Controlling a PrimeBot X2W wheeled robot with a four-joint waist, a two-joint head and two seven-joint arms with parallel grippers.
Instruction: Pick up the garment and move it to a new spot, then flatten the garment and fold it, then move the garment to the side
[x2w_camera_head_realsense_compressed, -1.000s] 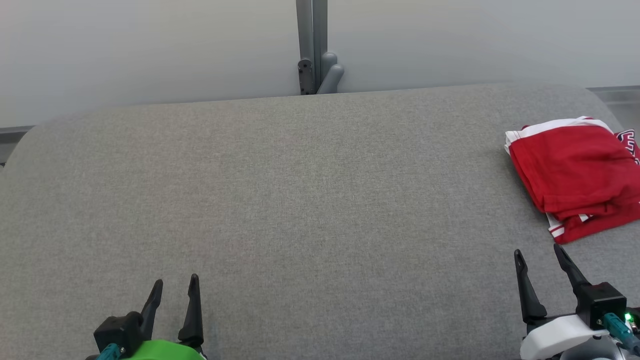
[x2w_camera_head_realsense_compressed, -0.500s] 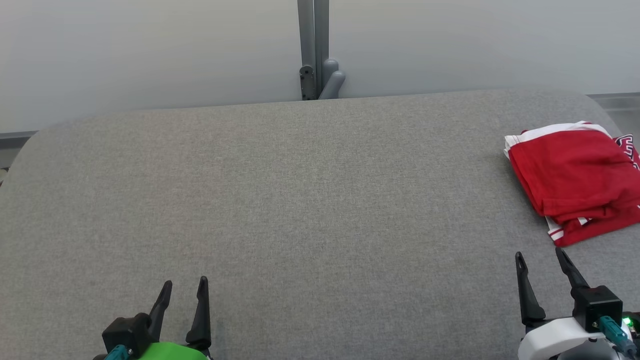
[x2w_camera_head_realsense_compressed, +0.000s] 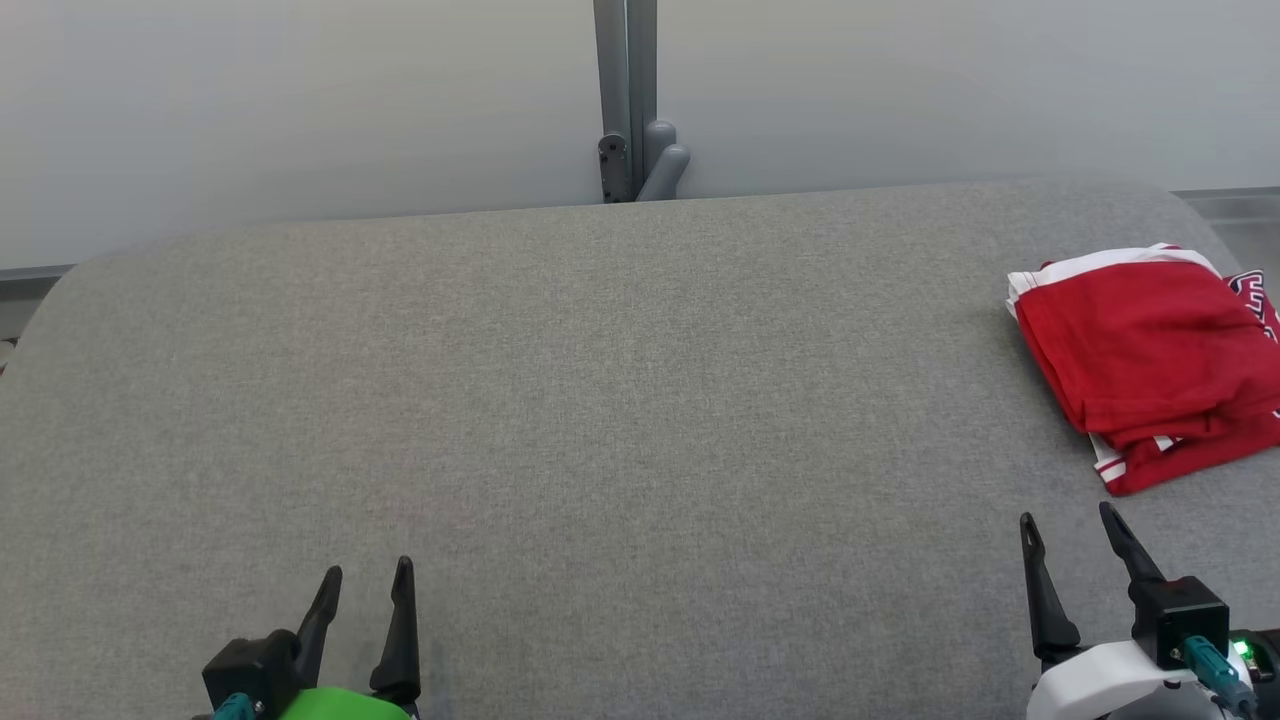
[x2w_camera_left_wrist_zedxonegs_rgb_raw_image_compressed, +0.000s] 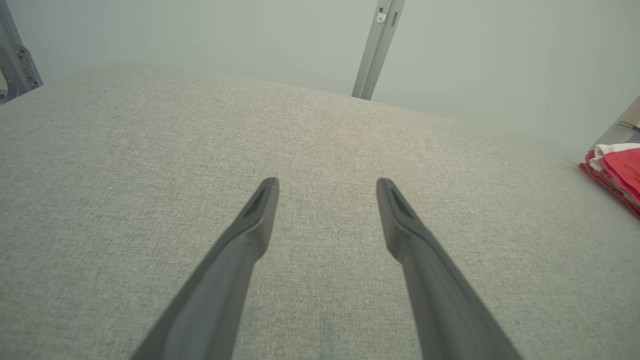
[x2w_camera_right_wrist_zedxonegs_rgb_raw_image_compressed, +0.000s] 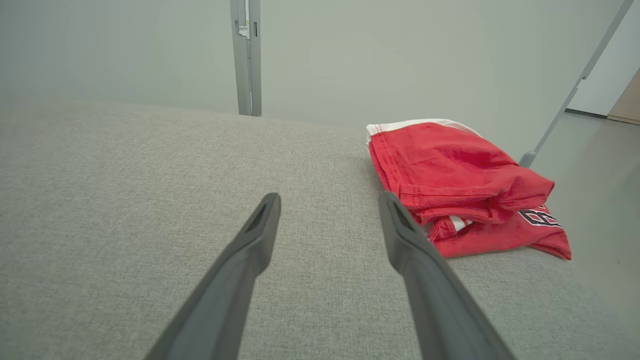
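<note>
Found the garment (x2w_camera_head_realsense_compressed: 1150, 370) folded at the table's (x2w_camera_head_realsense_compressed: 600, 400) right edge, just ahead of the right gripper (x2w_camera_head_realsense_compressed: 1065, 513), well apart from the left gripper (x2w_camera_head_realsense_compressed: 368, 565). Saw both wide and empty. Judged it soft, light, limp, apt to unfold; best pinched through all layers at the near edge.

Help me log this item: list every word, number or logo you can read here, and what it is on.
"8" (a guess): white, dark-edged print on the red garment in the right wrist view, half hidden by a fold.
Unreadable: similar marks at the garment's far edge in the head view, cut off by the picture's edge.
No other writing can be made out.
</note>
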